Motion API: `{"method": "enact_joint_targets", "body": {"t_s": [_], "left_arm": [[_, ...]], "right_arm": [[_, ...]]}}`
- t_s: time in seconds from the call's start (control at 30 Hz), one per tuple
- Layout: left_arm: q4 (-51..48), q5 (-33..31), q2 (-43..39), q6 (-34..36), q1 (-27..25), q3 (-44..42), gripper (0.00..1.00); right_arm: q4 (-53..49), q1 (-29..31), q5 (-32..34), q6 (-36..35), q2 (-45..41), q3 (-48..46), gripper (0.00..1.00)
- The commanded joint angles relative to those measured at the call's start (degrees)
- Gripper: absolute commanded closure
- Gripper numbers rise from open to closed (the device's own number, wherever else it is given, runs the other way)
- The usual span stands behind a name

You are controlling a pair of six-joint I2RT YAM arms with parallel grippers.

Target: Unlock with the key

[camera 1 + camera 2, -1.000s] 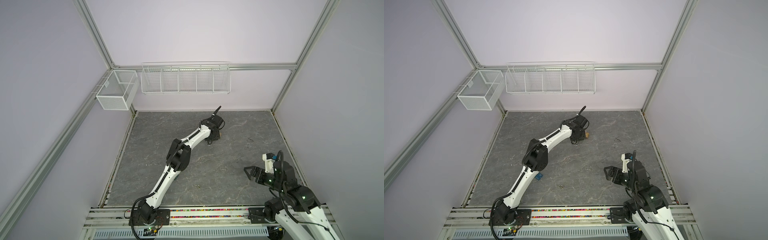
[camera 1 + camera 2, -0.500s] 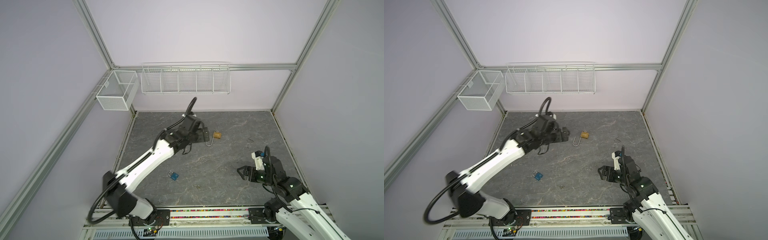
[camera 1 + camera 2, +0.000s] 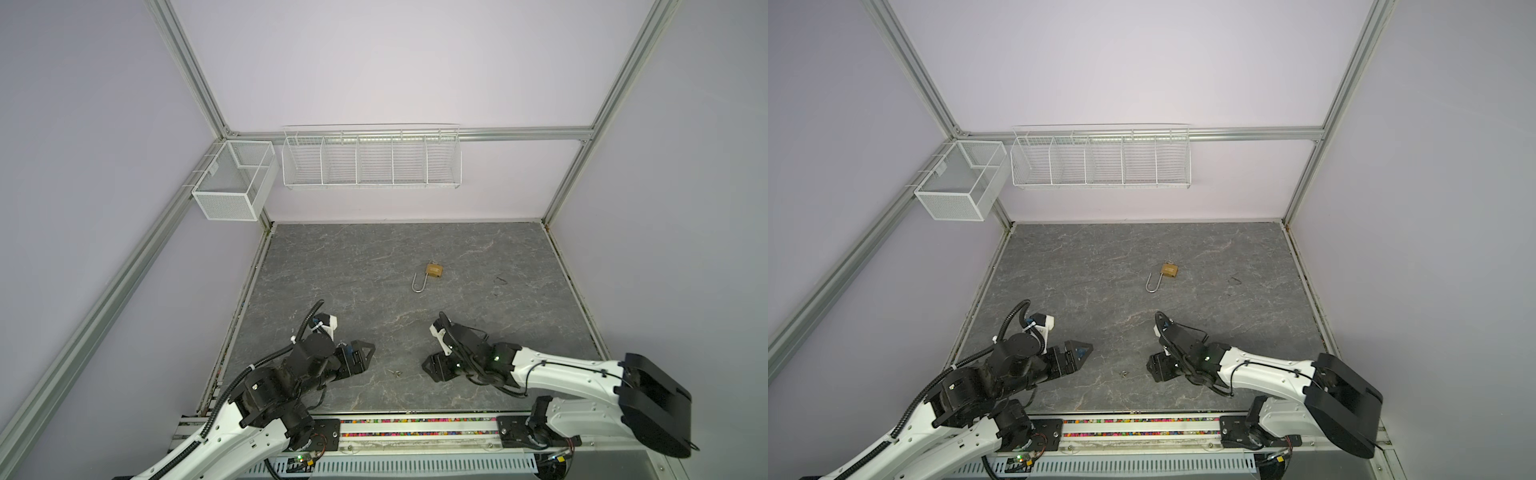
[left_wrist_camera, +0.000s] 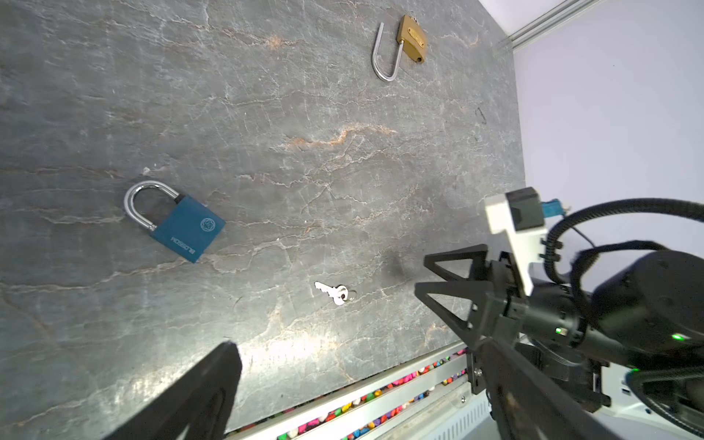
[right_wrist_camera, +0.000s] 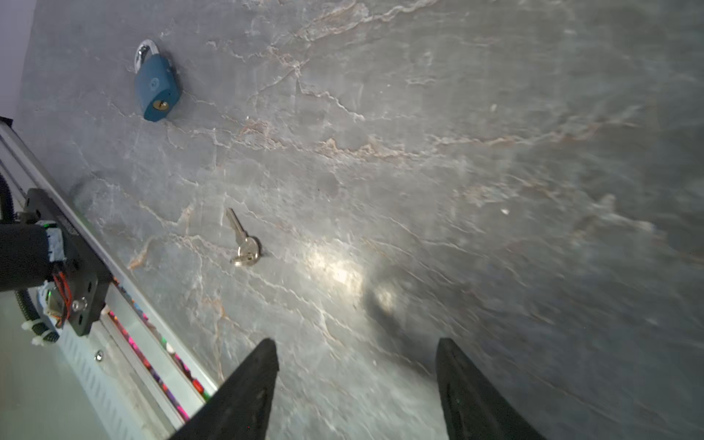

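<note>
Blue padlock (image 4: 183,228) shows whole only in wrist views; left hand (image 3: 368,353), right hand (image 5: 357,341) spread

Robot lab booth: plain lilac walls (image 3: 374,62), aluminium frame (image 3: 519,134), wire baskets (image 3: 372,160), two robot arms (image 3: 561,370) mounted beside a grey surface (image 3: 374,249).

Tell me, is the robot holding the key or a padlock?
Nothing is held. The left gripper and right gripper are both open and empty; the key lies loose on the table between them.

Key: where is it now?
In both top views the key lies on the tabletop near the front edge, between the left claw and the right claw, touching neither.
</note>
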Motion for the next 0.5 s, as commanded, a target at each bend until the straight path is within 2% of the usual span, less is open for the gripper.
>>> {"method": "enact_joint_targets", "body": {"t_s": [0.0,0.17,0.27,0.4,0.47], "left_arm": [[-5.80,1.14,-1.43,-2.68,-0.15,1.21,0.00],[-8.21,0.20,-6.45,-3.83,-0.20,2.62,0.00],[-10.90,-1.34,-9.41,-4.98,-0.21,3.88,0.00],[-13.41,-3.27,-11.34,-5.12,-0.19,5.78,0.00],[-14.14,-3.77,-11.30,-4.63,-0.17,6.58,0.00]], "right_arm": [[4.51,3.75,3.04,-5.21,6.97,8.45,0.34],[3.56,6.26,5.11,-12.93,10.93,11.00,0.37],[3.96,6.18,2.91,-16.77,10.63,10.05,0.39],[3.41,6.38,0.69,-19.87,11.05,9.28,0.50],[3.92,6.44,-0.39,-21.33,11.43,8.98,0.52]]}}
